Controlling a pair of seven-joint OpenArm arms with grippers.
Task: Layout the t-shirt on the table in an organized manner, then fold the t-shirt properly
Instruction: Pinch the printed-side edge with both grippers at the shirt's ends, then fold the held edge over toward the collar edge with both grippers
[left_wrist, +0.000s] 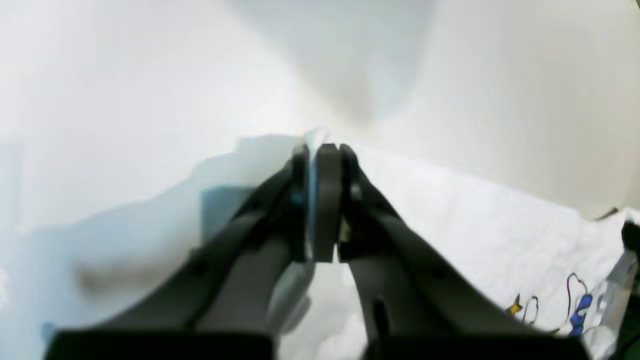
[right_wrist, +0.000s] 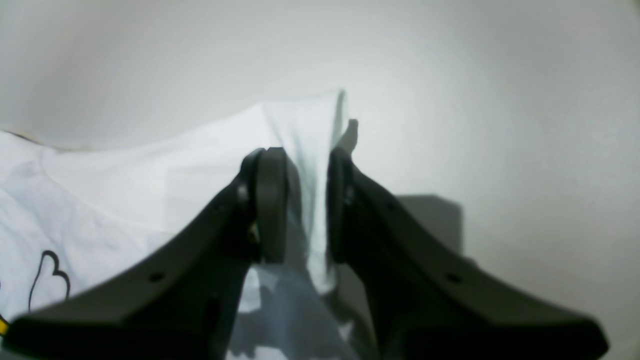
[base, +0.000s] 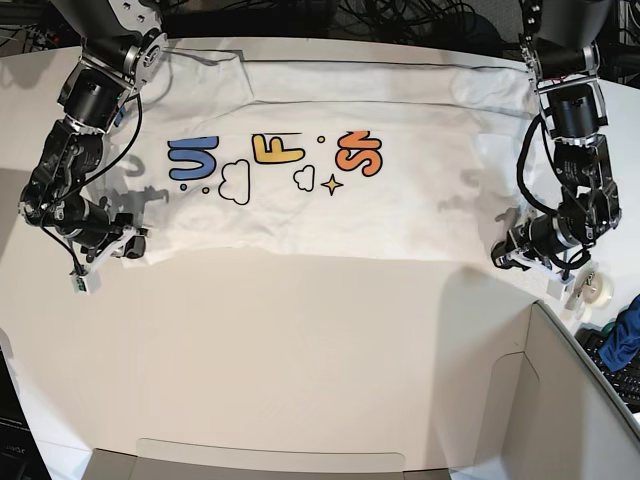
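The t-shirt (base: 330, 190) lies spread out wide on the table (base: 300, 340), toward the far side. The big cartoon letters face up: blue, then yellow, then orange. There are little cloud shapes and a star under them. The shirt looks mostly flat, with some small wrinkles near its right end.

The left gripper (left_wrist: 320, 200) is at the near right corner of the shirt in the base view. Its two dark fingers (left_wrist: 327, 200) are pressed almost together, and a thin bit of white cloth sticks out between them. So it is pinching the edge of the shirt.

The right gripper (right_wrist: 305, 205) is at the near left corner of the shirt in the base view. Its fingers (right_wrist: 270, 205) have a small gap, and a fold of white cloth fills that gap. It is still closing on the shirt.

At the near right of the table stands a grey box wall (base: 560, 400). I cannot tell what is inside it. Just past the wall there is a blue cloth (base: 622, 340), and near it a roll of clear tape (base: 598, 287) on the table.
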